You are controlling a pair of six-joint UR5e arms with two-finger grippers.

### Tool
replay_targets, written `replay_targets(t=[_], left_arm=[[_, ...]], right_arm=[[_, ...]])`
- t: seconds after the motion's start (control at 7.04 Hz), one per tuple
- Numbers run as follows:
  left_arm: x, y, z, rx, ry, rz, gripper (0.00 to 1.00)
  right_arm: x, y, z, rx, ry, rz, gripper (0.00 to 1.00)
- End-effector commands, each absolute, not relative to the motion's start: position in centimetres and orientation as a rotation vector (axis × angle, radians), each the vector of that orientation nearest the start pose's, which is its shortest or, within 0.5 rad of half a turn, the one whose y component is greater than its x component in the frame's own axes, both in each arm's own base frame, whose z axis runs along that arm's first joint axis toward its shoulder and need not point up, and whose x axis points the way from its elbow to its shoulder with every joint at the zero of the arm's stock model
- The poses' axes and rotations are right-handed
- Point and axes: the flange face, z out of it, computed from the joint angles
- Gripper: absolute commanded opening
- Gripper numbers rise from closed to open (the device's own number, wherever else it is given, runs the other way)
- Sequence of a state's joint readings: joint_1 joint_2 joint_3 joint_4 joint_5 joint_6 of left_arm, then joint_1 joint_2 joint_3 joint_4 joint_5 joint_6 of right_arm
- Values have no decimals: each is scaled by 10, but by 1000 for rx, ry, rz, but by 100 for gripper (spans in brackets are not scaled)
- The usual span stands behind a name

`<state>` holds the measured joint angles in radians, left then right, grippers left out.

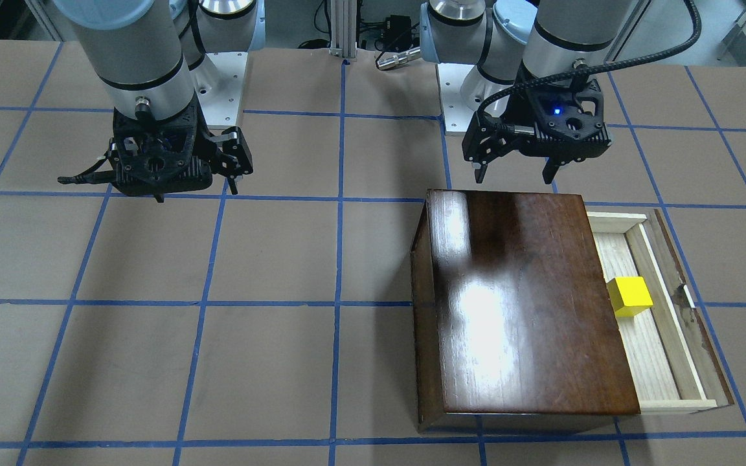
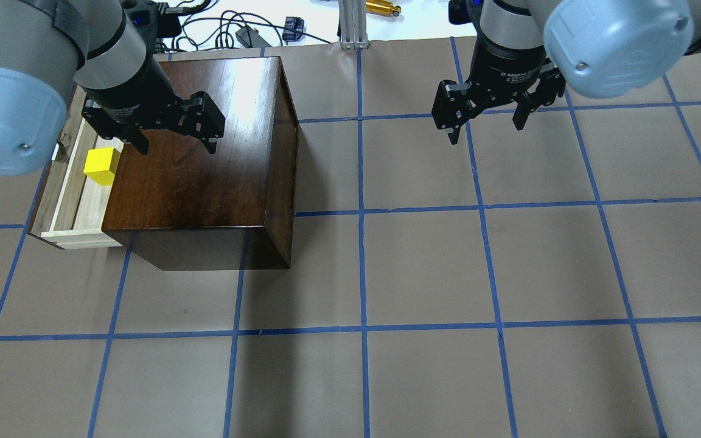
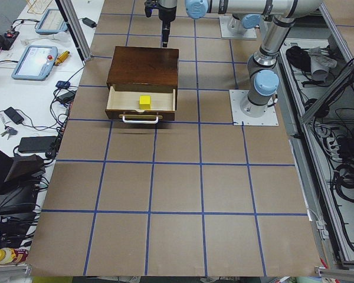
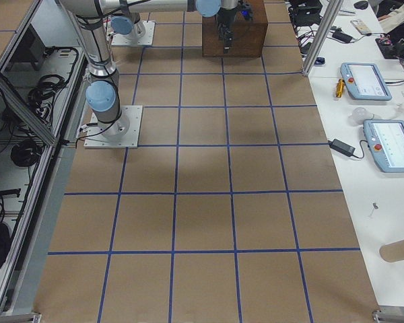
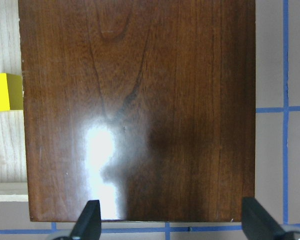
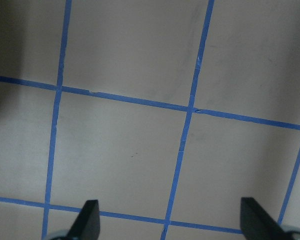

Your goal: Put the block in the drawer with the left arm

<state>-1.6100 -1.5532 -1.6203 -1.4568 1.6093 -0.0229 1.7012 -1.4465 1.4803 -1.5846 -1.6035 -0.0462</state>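
The yellow block (image 1: 629, 296) lies in the open pale-wood drawer (image 1: 648, 362) that slides out of the glossy dark brown box (image 1: 515, 298). It also shows in the overhead view (image 2: 101, 166), the left side view (image 3: 144, 101) and at the left edge of the left wrist view (image 5: 5, 92). My left gripper (image 1: 515, 173), with the blue light, is open and empty, raised over the box's rear edge; in the overhead view (image 2: 176, 145) it hangs above the box top (image 2: 204, 152). My right gripper (image 1: 195, 193) is open and empty above bare table (image 2: 485, 135).
The table is brown paper with a blue tape grid (image 2: 362, 219). The box stands on my left side. Cables and small tools (image 2: 253, 30) lie past the far edge. Tablets and gear (image 3: 32, 62) sit on the side benches.
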Motion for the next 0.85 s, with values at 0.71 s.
replay_targets(t=[0.71], left_arm=[[-150,-485,485,45,3103,-123,100]], right_arm=[[199,-521,469,-283,3163,29,100]])
